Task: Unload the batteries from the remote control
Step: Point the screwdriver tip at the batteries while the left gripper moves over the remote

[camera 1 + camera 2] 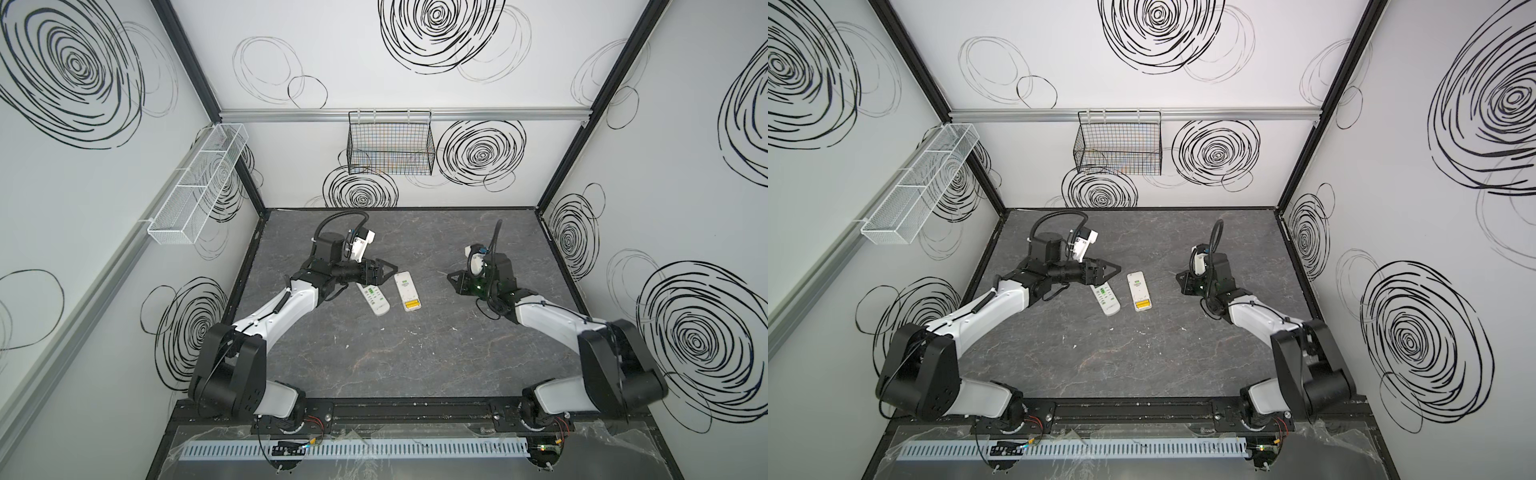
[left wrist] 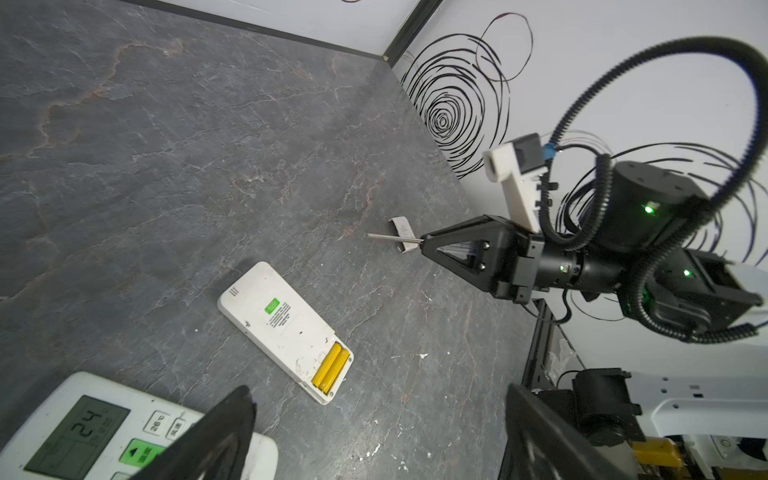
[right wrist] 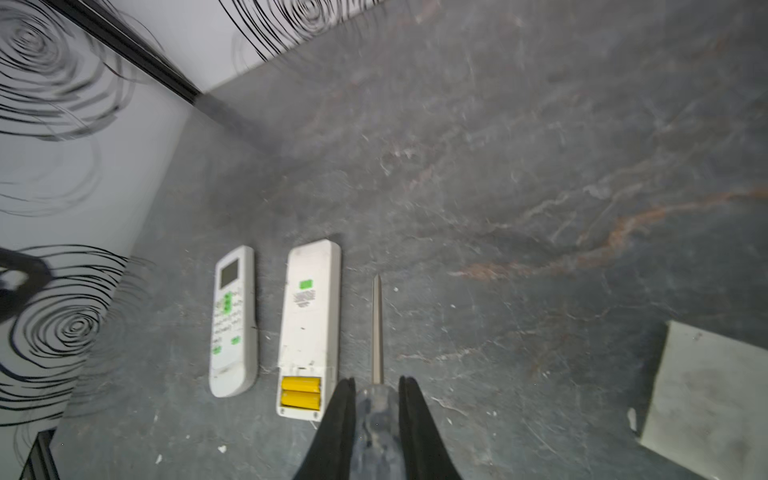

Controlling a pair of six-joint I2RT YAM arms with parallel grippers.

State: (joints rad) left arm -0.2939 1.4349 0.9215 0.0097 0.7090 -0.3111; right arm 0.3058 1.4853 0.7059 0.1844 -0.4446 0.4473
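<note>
While the right gripper (image 3: 376, 384) is clamping the screwdriver (image 3: 377, 328) by its clear handle, the left gripper (image 1: 390, 272) is hanging wide open and empty over the far end of the face-up remote (image 3: 231, 324). So nothing is pinning the work down.

Two yellow batteries (image 3: 301, 391) are sitting side by side in the bared bay at the near end of the face-down remote (image 3: 308, 307), mid-table, just right of its neighbour.

The worry: with the blade prying at an unheld remote, the body could be skidding across the table (image 1: 415, 353) — or a levered cell could be popping out and rolling away. That smooth handle may be twisting in the grip, too. The cover (image 2: 402, 232) is lying near the right gripper.
</note>
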